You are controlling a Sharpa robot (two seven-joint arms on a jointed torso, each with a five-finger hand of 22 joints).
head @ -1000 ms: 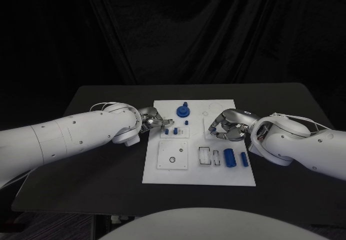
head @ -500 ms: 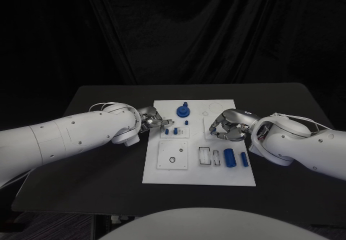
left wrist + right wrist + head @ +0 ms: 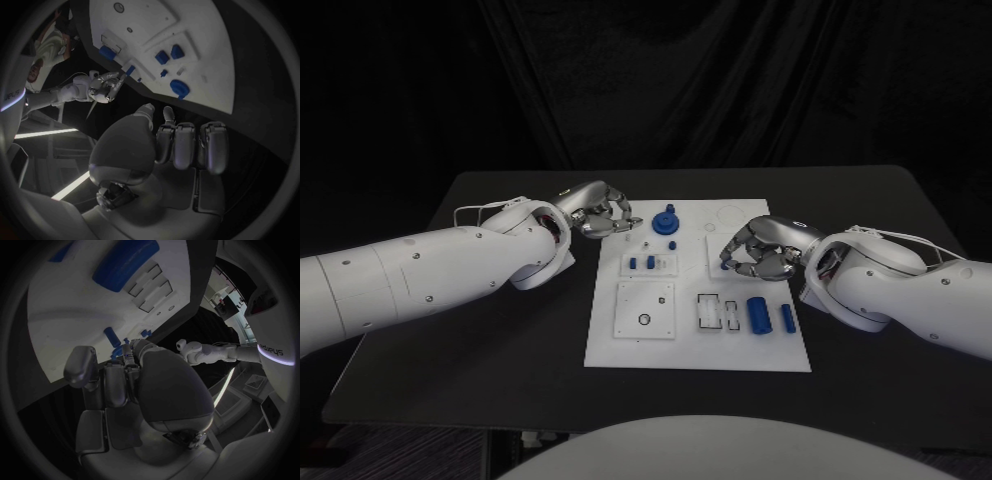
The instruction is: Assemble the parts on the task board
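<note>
The white task board (image 3: pixel 629 340) lies in the middle of the table. On it are a round blue knob (image 3: pixel 666 220), small blue pegs (image 3: pixel 642 263), a thick blue cylinder (image 3: pixel 759 314) and a slim blue bar (image 3: pixel 788 318). My left hand (image 3: pixel 599 212) hovers off the board's far left corner, fingers curled in, and nothing shows in them in the left wrist view (image 3: pixel 178 145). My right hand (image 3: pixel 762 248) hangs over the board's right side, beyond the cylinder, fingers curled with nothing seen in them (image 3: pixel 122 382). The knob (image 3: pixel 179 88) and the pegs (image 3: pixel 169 54) also appear in the left wrist view.
The black table (image 3: pixel 488 330) stretches bare to both sides of the board. White recessed plates (image 3: pixel 646 310) and slots (image 3: pixel 711 312) sit in the board's near half. A dark curtain hangs behind the table.
My left hand has lifted away from the small pegs and drawn back toward the board's far left corner, fingers opening slightly. The right hand has barely moved.
</note>
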